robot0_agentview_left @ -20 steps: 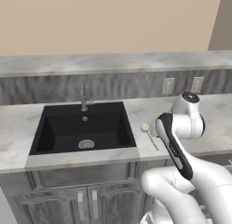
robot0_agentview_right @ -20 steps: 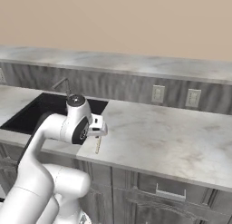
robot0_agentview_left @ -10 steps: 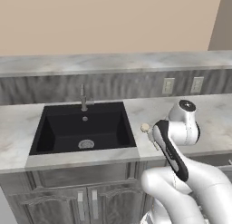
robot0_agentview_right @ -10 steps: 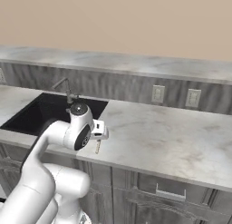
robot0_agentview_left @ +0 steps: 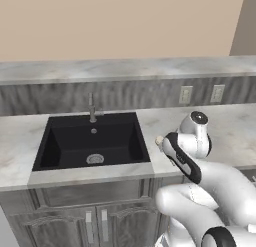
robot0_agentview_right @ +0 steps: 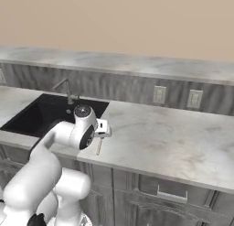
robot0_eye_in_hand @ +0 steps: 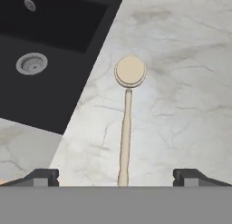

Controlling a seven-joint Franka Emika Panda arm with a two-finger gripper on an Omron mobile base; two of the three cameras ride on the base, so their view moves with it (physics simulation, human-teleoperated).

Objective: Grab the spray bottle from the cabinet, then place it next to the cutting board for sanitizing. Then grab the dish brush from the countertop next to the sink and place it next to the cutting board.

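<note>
1. We are hovering the gripper (robot0_eye_in_hand: pixel 115 177), jaws wide apart, above the dish brush (robot0_eye_in_hand: pixel 126 119).
2. The brush is lying flat on the countertop (robot0_eye_in_hand: pixel 190 82), just beside the sink (robot0_eye_in_hand: pixel 41 46).
3. Risk — fingertips closing off-centre, rolling the slim handle toward the basin.

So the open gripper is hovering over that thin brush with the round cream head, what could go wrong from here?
The slim tan-handled brush with the round cream head lies flat on the light-grey mottled stone countertop. The open gripper straddles the handle's end, so closing there could pinch only the tip and let the head tip down. The fingertips could also hit stone first. The black sunken sink is close beside the brush, so a nudged brush might roll in.
</note>
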